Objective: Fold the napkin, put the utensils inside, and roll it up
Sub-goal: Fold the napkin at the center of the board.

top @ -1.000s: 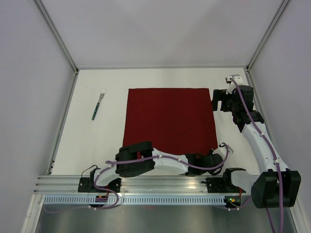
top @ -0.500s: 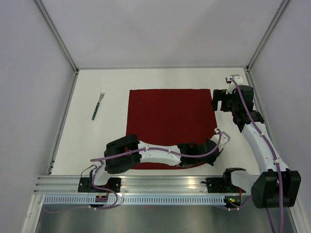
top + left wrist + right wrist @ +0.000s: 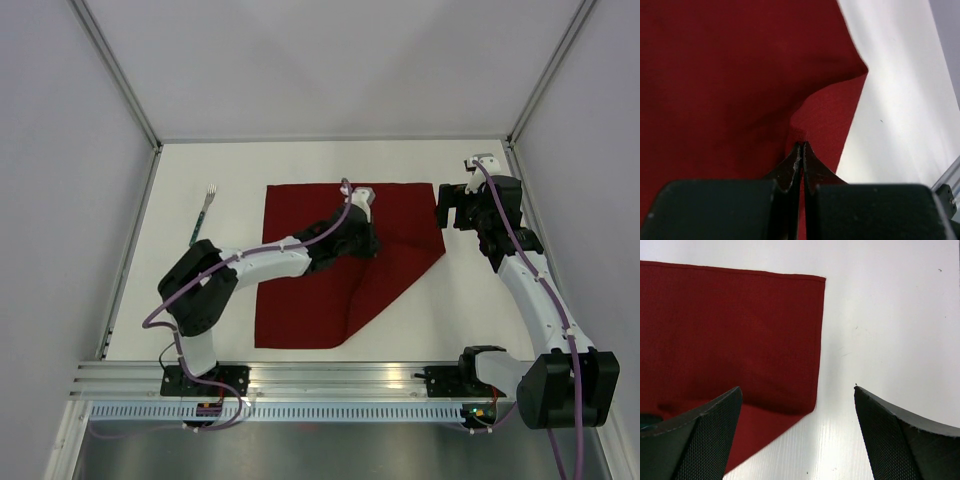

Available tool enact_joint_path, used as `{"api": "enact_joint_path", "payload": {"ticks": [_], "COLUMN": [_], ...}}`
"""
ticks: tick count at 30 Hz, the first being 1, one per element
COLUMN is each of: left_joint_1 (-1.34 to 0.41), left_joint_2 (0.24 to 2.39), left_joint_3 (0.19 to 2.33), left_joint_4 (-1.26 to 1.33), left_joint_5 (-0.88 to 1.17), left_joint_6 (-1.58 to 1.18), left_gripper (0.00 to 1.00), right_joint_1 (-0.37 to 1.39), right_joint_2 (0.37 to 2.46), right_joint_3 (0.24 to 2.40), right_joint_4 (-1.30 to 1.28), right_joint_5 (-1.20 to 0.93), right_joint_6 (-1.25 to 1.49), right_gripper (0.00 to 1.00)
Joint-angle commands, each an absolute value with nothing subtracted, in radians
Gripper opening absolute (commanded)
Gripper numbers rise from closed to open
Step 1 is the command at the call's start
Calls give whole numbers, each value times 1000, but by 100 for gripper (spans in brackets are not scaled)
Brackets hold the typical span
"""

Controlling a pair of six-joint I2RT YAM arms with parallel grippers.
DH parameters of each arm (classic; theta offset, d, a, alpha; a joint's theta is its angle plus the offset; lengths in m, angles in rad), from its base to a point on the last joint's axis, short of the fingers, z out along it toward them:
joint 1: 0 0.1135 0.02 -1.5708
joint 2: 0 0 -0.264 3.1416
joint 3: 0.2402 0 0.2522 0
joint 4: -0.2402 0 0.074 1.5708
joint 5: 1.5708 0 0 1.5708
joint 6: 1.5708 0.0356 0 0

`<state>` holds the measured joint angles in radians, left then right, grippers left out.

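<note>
The left gripper [image 3: 801,146] has its jaws pinched shut on a corner of the napkin [image 3: 300,290], the folded flap trailing below them; best to draw it low and straight toward the opposite corner, matching edges before letting go; the right gripper [image 3: 796,389], jaws wide, hovers idle well above the table by the napkin's right edge; the fork [image 3: 201,218] lies on the bench [image 3: 200,300], well left of both.

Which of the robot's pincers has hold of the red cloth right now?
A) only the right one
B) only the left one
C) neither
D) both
B: the left pincer is shut on a raised fold of the napkin, while the right pincer hangs wide open by the cloth's edge with nothing between its fingers.
</note>
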<state>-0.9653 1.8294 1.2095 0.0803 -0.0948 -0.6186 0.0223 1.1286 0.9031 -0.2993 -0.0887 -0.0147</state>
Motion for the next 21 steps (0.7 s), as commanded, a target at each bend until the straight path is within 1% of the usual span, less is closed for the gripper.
{"api": "enact_joint_path", "payload": {"ticks": [1,9,21], "left_joint_1": [-869,-635,-404], "left_joint_2": [1776,1775,1845], "left_joint_3": [1192,1213,1304], "left_joint_4": [45,6,-84], "left_joint_5": [-5,118,195], "left_joint_6": [-698,-698,-654], "left_gripper": [2,2,2], "right_joint_1": [23,21,21], "right_joint_2": [1108,1104,1108], "right_joint_3": [911,910,908], "right_joint_4": [-291,-290,-291], "right_joint_5": [-77,-83,-94], "right_joint_6": [-3,-6,-6], "right_gripper": [98,98,98]}}
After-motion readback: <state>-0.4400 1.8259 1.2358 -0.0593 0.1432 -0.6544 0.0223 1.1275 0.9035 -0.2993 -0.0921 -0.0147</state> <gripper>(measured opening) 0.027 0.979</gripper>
